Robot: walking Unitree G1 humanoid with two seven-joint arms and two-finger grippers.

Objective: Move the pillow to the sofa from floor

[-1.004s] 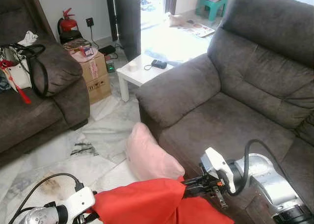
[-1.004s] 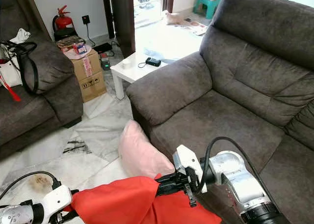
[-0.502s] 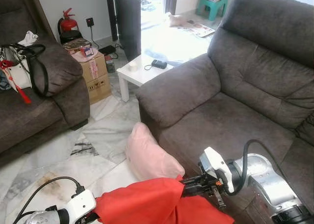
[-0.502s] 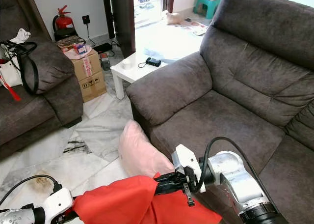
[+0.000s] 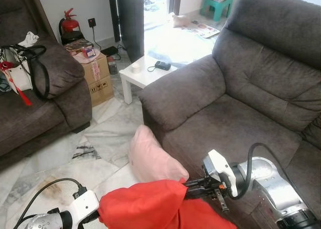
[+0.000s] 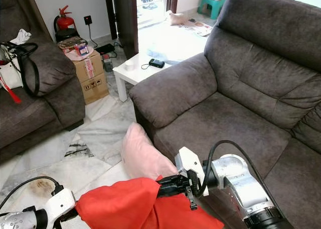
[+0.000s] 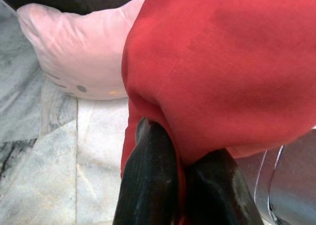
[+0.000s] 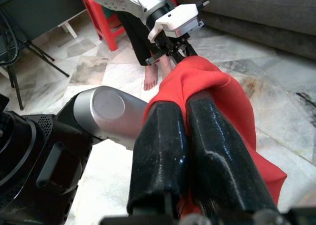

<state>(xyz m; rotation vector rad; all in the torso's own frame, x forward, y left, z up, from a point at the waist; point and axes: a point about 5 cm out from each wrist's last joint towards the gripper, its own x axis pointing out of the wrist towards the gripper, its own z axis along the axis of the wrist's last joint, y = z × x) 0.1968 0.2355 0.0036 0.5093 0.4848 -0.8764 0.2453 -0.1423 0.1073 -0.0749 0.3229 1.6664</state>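
Both my left gripper point(image 7: 180, 168) and right gripper point(image 8: 190, 151) pinch the red cloth point(image 5: 145, 206); the sofa point(image 5: 241, 118) sits at two o'clock

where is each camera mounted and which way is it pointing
Left and right eye views: on the head, looking forward and down at the grey sofa, pink pillow and both silver arms.
Left wrist view: along the left claw, pinching the red cloth.
Right wrist view: along the right claw, also pinching red fabric, facing the left arm; a person's bare foot behind.
Shared: the red cloth.
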